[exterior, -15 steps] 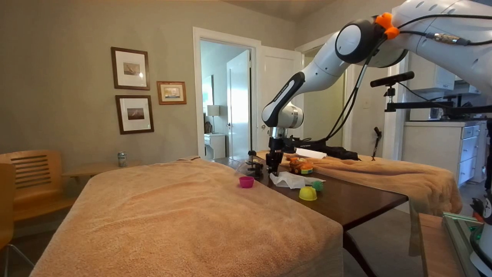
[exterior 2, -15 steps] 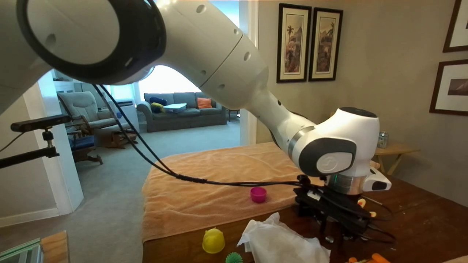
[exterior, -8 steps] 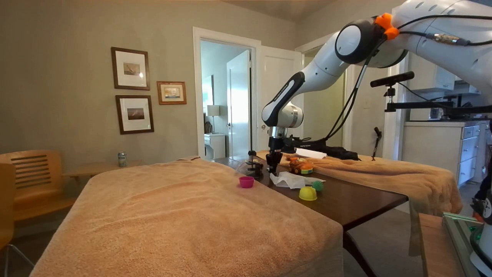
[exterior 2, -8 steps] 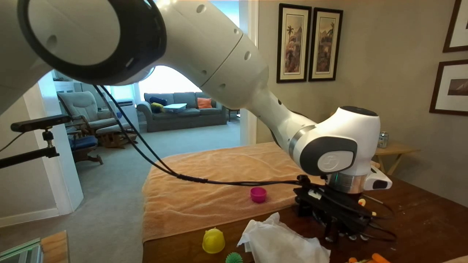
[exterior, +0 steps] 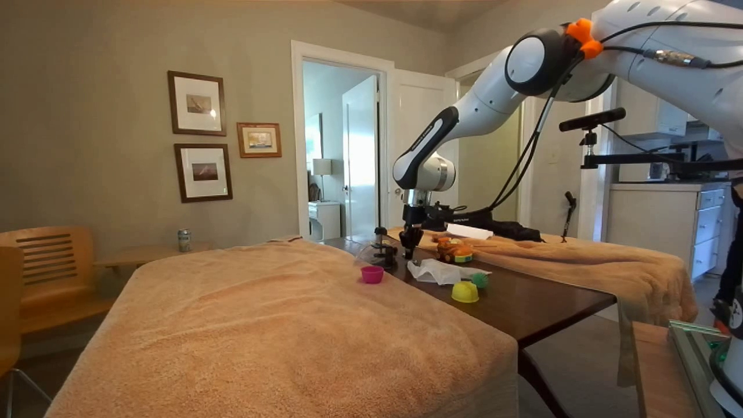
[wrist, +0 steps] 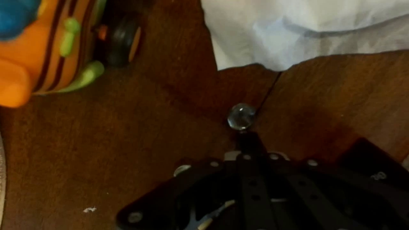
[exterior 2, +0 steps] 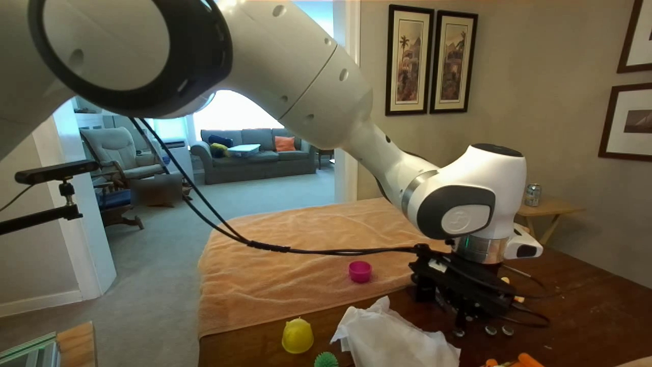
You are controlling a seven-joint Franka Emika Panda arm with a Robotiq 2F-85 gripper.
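My gripper (exterior: 408, 254) points down over the dark wooden table; it also shows in an exterior view (exterior 2: 460, 321). In the wrist view the dark fingers (wrist: 250, 143) stand together as one narrow tip. I see nothing between them, though the tip is dark. A clear glass bead (wrist: 241, 116) lies on the table just past the fingertips. Part of another shiny bead (wrist: 182, 170) shows beside the linkage. Several such beads (exterior 2: 490, 330) lie under the gripper in an exterior view. A white crumpled cloth (wrist: 287, 35) and an orange striped toy (wrist: 48, 48) lie near.
A yellow cup (exterior 2: 297, 336), a green spiky ball (exterior 2: 326, 360) and a pink cup (exterior 2: 360, 271) stand nearby, the pink one on the orange towel (exterior 2: 305, 255). A black clamp-like object (exterior: 381, 248) stands close beside the gripper. A greyish thing with pale yellow tips (wrist: 206, 223) shows behind the linkage.
The gripper's fingers were apart a second ago and have come together. The gripper has stayed low over the table. The cloth, cups and toy have not moved.
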